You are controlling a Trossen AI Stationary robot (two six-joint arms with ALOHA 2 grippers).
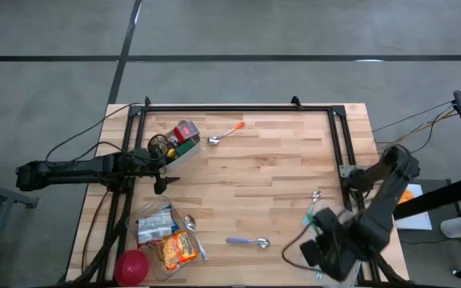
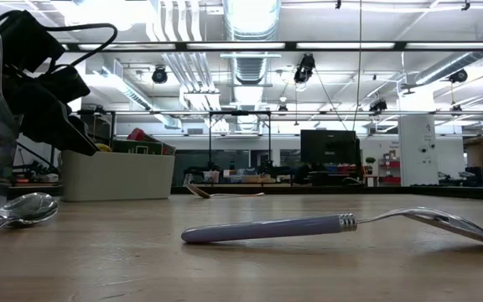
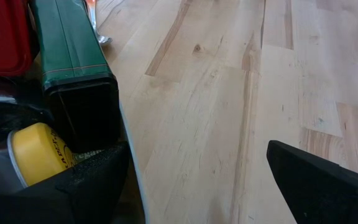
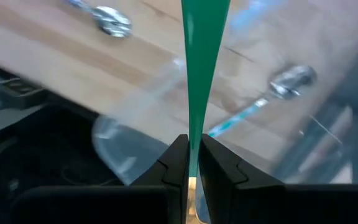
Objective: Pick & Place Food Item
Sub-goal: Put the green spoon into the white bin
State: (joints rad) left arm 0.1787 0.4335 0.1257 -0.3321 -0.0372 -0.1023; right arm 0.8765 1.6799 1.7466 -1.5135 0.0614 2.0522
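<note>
Green food item (image 4: 201,68): you are holding it in the right gripper (image 4: 192,146), whose fingers are pinching tight on its lower edge. From the right wrist camera it is showing as a thin green sliver, so I am judging it to be a flat packet seen edge-on; I cannot read what it is. It is hanging clear of the table (image 1: 278,160) at the near right corner, close to the edge. A narrow pinch suits a thin item like this, but it is leaving little margin against slipping or twisting.

Below it, a teal-handled spoon (image 4: 253,109) is lying on the wood. A purple-handled spoon (image 2: 267,228) is lying nearer the middle. Neither is touching the held item.

Across the table, near the left front corner, a clear container (image 1: 157,210) is holding other packets. I am taking the clear container under the right gripper as the likely drop point, though nothing is confirming it.

You are parking the left gripper (image 1: 160,174) with its fingers spread wide and empty, just beside the white bin (image 1: 187,154) at the left side. That bin is holding a green box (image 3: 73,43) and a yellow can (image 3: 33,149). The left arm is probably waiting there for a pick.

Risk: the carry is crossing over the teal-handled spoon.
</note>
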